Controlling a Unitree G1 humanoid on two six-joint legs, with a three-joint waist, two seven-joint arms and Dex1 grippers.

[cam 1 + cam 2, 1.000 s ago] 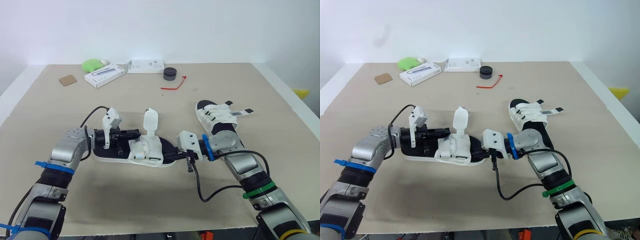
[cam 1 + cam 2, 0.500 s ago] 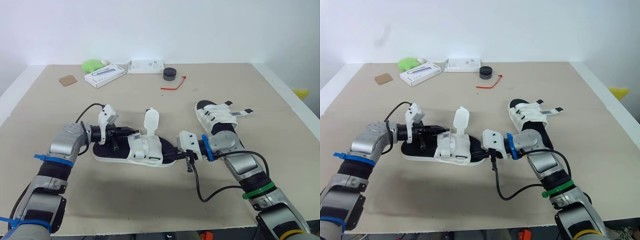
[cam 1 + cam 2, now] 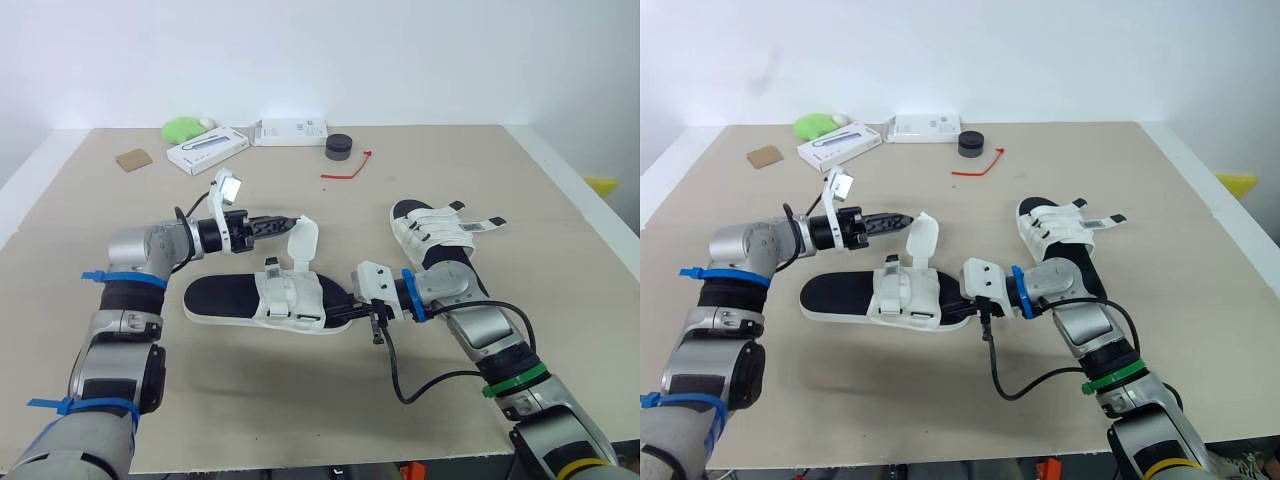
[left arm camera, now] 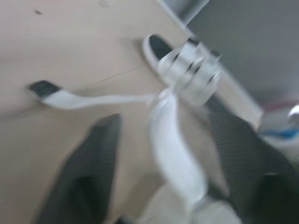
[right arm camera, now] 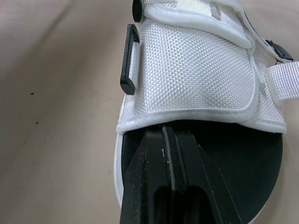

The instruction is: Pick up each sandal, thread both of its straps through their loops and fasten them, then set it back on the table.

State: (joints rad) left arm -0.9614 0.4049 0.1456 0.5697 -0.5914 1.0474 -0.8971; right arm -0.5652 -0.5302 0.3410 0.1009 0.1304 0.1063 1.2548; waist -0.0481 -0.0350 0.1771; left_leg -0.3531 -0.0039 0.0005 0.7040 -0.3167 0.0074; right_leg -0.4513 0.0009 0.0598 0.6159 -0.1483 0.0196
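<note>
The near sandal, black sole with white straps, lies flat on the table. One strap stands upright from it. My left gripper hovers level with that strap's top; in the left wrist view its two fingers are spread open with the white strap between them, not pinched. My right gripper is shut, its fingers lying flat on the black sole beside the white upper with its black loop. The second sandal lies to the right, a strap end sticking out.
Along the table's far side sit two white boxes, a green object, a black round puck, a red tie and a brown card. A cable loops from my right arm.
My left gripper has lifted off the sandal's heel end, swung back and up to the upright strap, and opened. The right gripper has stayed put on the sole.
</note>
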